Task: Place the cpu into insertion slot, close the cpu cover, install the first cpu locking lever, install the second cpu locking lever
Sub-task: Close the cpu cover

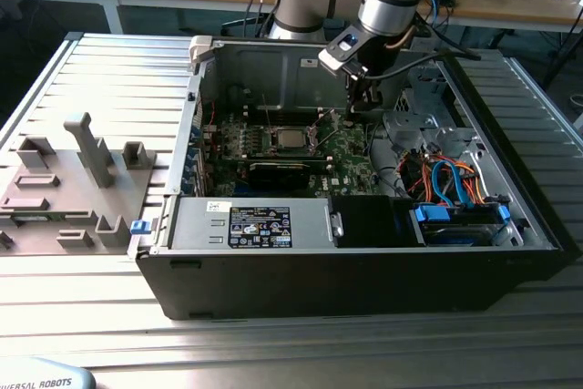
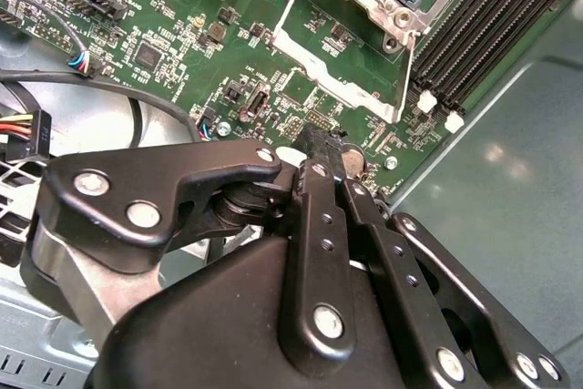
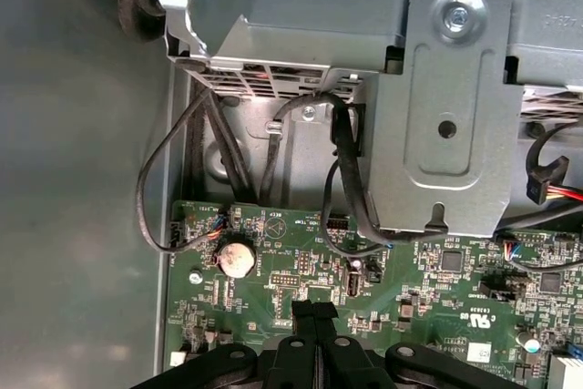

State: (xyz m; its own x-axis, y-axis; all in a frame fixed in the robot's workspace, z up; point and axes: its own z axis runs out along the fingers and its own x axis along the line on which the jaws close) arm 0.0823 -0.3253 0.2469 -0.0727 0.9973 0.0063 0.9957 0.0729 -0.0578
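jaws: shut together, nothing gripped | small silvery-grey square cpu (image 1: 290, 140): flat on green circuit board (image 1: 351, 150), near, toward exterior view's left of jaws

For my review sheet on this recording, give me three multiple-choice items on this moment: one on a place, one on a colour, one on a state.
1. Where is the end effector in the exterior view?
A. Outside the case, at the exterior view's left
B. Inside the open computer case, over the circuit board, to the exterior view's right of the cpu
C. Raised high above the case, well away from it

2. What colour is the circuit board?
A. Green
B. Red
C. White

3. How do the end effector's fingers stand?
A. Wide apart
B. Clamped on the cpu
C. Pressed together

Answers:
1. B, since the arm reaches down into the case beside the cpu.
2. A, since the board is green in every view.
3. C, since both wrist views show the fingertips meeting with no gap.
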